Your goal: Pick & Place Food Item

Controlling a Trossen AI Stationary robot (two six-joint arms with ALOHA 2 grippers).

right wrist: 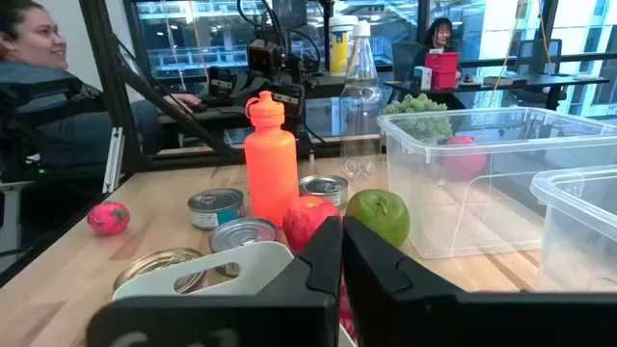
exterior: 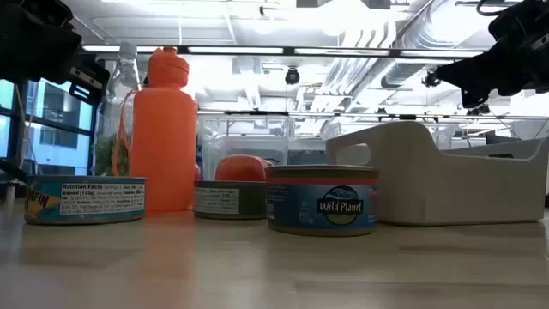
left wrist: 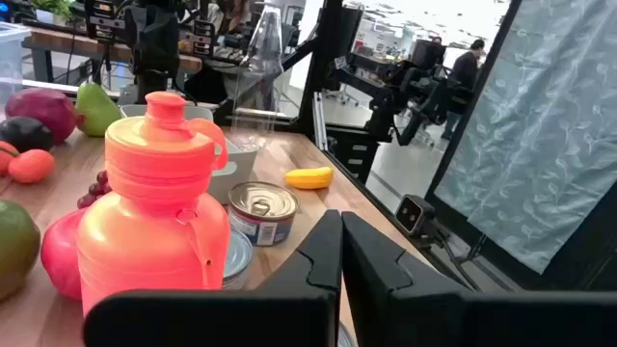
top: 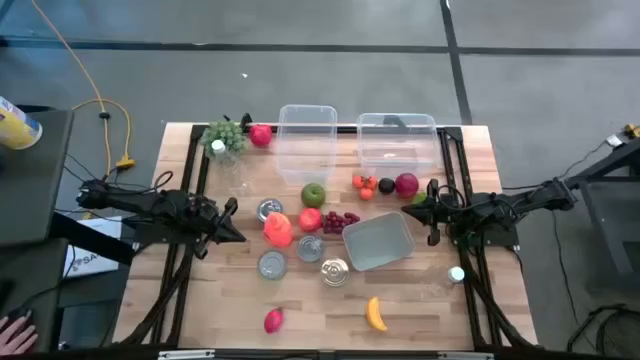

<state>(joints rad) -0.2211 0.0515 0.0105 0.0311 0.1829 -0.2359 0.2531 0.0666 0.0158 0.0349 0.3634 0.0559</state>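
Food lies across the middle of the wooden table: a green apple (top: 313, 194), a red apple (top: 310, 219), purple grapes (top: 340, 220), a yellow banana (top: 376, 314), a pink fruit (top: 273, 320) and several tin cans (top: 272, 264). An orange bottle (top: 278, 229) stands among them. My left gripper (top: 234, 233) hovers shut just left of the bottle (left wrist: 154, 222), its fingers (left wrist: 323, 251) together and holding nothing. My right gripper (top: 431, 212) is shut too, at the right beside a white bin (top: 380, 242), pointing toward the fruit (right wrist: 378, 214).
Two clear plastic containers (top: 306, 140) (top: 397, 145) stand at the far edge, with a green leafy plant and a red fruit (top: 261, 135) to their left. Small tomatoes (top: 364, 186), a dark plum (top: 386, 185) and a pear (top: 420, 198) lie near my right gripper. People sit beyond the table (right wrist: 39, 58).
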